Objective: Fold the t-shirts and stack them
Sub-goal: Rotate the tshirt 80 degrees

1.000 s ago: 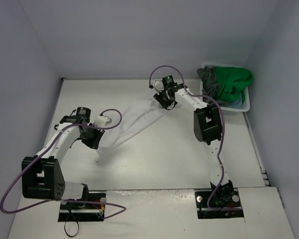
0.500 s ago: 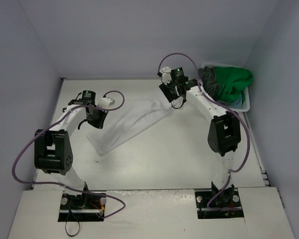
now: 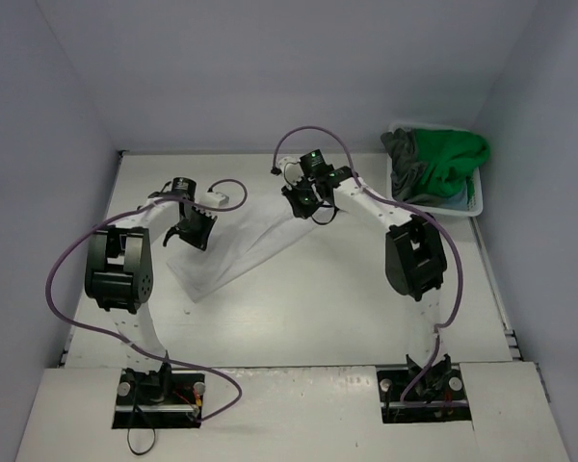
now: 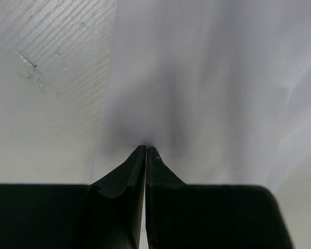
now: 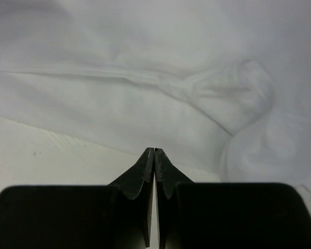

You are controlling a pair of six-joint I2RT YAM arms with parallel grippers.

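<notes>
The white shirt [image 3: 239, 248] lies flat on the table [image 3: 328, 308], left of the middle, stretched in a long slanting band from its near left corner up toward the far right. Its cloth is mostly smooth near the left end, while the far right end shows a seam and a rounded bunched fold [image 5: 233, 93].

The left claw [image 3: 186, 236] sits on the shirt's far left edge, its fingers pressed tight together with the tips meeting right at the cloth, and bare table beside them to the left in the wrist view. The right claw [image 3: 303, 204] is raised above the table at the shirt's far right end, its fingers likewise squeezed together, tips in line with the hem where cloth meets table. Whether either claw has a pinch of fabric between its tips cannot be told.

Well apart, at the far right corner, a white basket [image 3: 478, 200] holds the green shirt [image 3: 453, 154] heaped on top, the dark grey shirt [image 3: 402, 149] draped over its left rim, and a sliver of pale blue shirt [image 3: 459, 198] underneath
</notes>
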